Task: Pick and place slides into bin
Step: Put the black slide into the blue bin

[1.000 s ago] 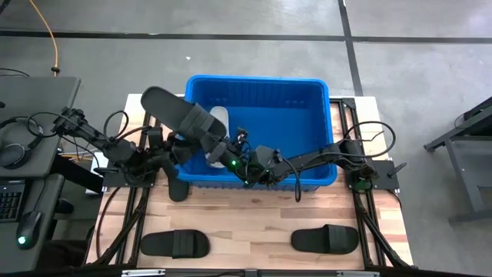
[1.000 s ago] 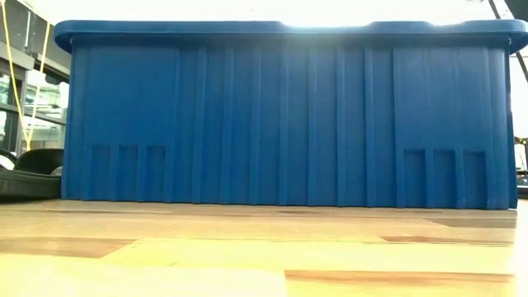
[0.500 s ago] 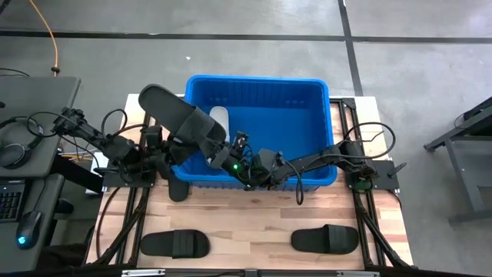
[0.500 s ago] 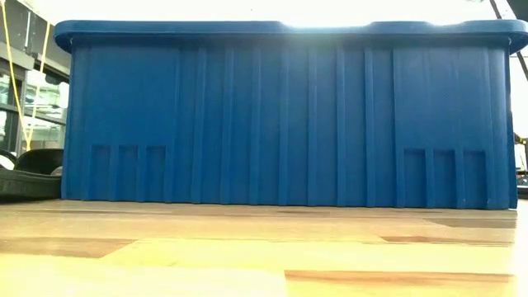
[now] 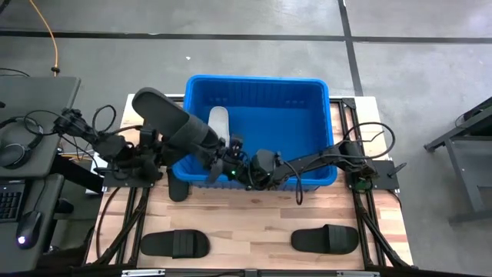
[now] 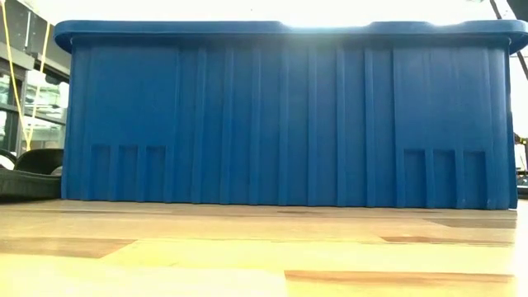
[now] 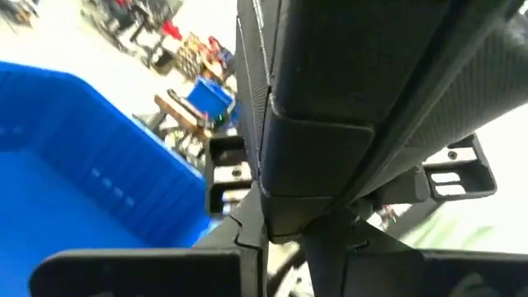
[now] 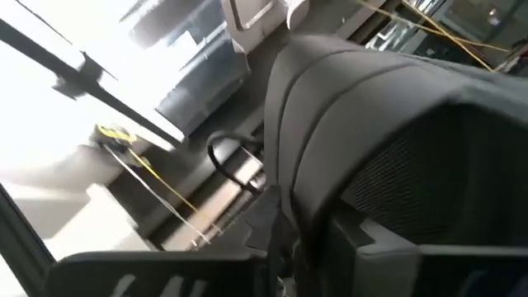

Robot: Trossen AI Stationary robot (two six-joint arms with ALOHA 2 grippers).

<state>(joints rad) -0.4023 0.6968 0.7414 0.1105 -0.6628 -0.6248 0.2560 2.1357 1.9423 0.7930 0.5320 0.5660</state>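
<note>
The blue bin (image 5: 261, 78) holds one light grey slide (image 5: 219, 121) by its left wall, and the rest of its floor is bare. My left pincer (image 5: 164, 148) is clamped on a black slide (image 5: 173, 119) tilted across the bin's left rim. My right pincer (image 5: 233, 164) is at that slide's inner end; I cannot tell how its fingers stand. Two more black slides (image 5: 175, 244) (image 5: 324, 239) lie along the table's (image 5: 254, 215) front edge, with open wood between them.

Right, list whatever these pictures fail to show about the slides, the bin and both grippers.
- Low view: the ribbed wall of the bright blue plastic bin fills the frame, hiding its inside and both arms.
- High view: the raised black strap slide and arm hardware cover the left gripper and right gripper; the jaws are too small to read.
- Wrist views: the slide, very close, blocks part of each.
- The light grey slide inside is partly covered.
</note>
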